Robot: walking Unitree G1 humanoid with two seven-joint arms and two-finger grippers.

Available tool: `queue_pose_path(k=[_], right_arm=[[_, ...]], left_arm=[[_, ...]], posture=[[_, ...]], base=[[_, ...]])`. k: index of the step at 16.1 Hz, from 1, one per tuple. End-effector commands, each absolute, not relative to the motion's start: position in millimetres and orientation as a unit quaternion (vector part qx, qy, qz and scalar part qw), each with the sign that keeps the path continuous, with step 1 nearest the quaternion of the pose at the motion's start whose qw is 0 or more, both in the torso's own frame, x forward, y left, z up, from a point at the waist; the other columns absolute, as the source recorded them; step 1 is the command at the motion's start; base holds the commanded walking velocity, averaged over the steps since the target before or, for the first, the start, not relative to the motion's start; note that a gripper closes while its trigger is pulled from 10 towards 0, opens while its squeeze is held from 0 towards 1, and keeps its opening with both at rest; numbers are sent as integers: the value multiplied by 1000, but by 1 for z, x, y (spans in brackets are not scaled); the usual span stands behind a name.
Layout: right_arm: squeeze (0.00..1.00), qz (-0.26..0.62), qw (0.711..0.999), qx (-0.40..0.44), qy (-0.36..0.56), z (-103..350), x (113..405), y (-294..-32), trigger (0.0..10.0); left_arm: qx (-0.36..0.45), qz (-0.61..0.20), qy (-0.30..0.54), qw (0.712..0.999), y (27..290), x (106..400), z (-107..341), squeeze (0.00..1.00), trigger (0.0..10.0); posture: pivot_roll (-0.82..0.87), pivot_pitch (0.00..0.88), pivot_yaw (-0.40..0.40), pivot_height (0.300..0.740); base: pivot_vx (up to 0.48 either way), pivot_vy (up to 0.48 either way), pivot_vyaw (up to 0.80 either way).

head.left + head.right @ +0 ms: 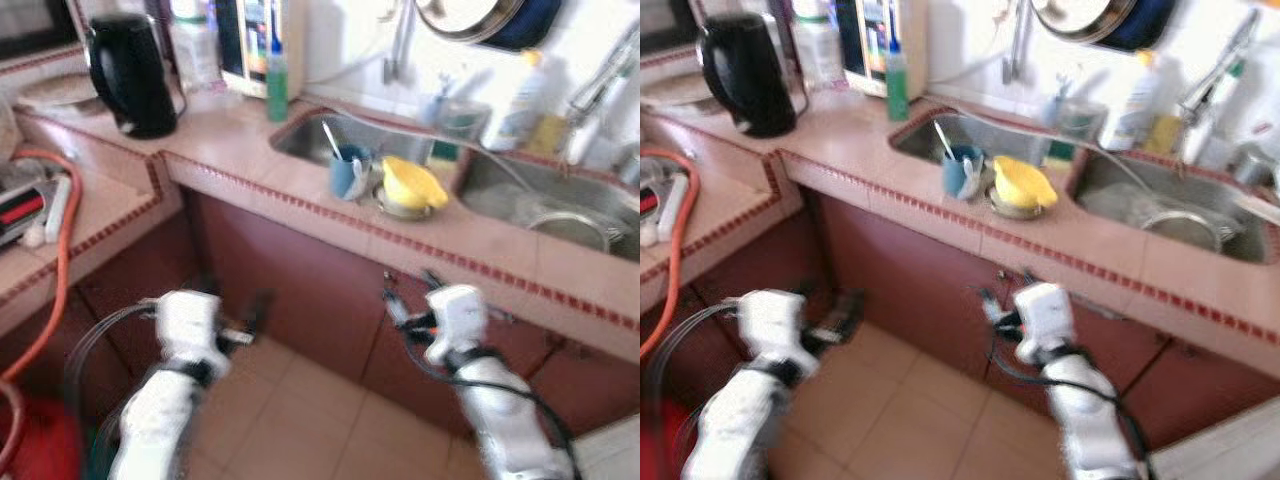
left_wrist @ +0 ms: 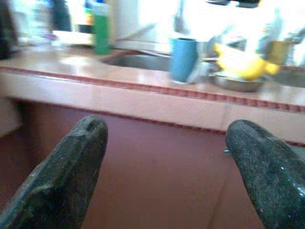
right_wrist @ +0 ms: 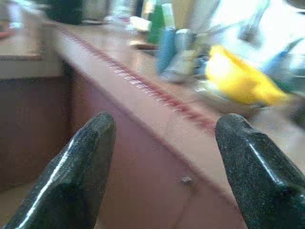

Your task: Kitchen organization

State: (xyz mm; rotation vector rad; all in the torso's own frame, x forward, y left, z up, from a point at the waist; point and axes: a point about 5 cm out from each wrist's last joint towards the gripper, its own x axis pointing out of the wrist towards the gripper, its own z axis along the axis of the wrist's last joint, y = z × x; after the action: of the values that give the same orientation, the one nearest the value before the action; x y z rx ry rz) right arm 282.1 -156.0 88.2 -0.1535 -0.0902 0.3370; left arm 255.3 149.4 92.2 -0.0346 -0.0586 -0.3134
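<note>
Claws wide open, holding nothing, in front of counter

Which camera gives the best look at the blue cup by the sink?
The left wrist view: the blue cup stands large and unobstructed on the counter edge. Both eye views show it smaller from above, something sticking out of it. In the right wrist view it's blurred among other items.
</note>
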Motion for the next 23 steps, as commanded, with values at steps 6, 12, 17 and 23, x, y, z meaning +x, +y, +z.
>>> queue_pose_path(k=[6,12,17,23], right_arm=[[0,176,981,-72,-46,92,286,-147,10000],[0,179,979,-77,-56,94,285,-145,10000],[0,189,975,-91,-76,99,286,-142,10000],[0,182,973,-94,-108,112,290,-145,10000]], left_arm=[[-4,-147,-24,989,160,257,93,0,10000],[-18,-148,-28,988,160,257,94,0,10000],[-43,-162,-74,983,167,252,109,0,10000],[31,-213,-100,971,160,258,132,0,10000]], posture=[[-110,0,-33,740],[-109,0,-31,740],[-107,0,-32,740],[-101,0,-36,740]], base=[[368,0,-381],[300,0,-458],[0,0,0],[0,0,0]])
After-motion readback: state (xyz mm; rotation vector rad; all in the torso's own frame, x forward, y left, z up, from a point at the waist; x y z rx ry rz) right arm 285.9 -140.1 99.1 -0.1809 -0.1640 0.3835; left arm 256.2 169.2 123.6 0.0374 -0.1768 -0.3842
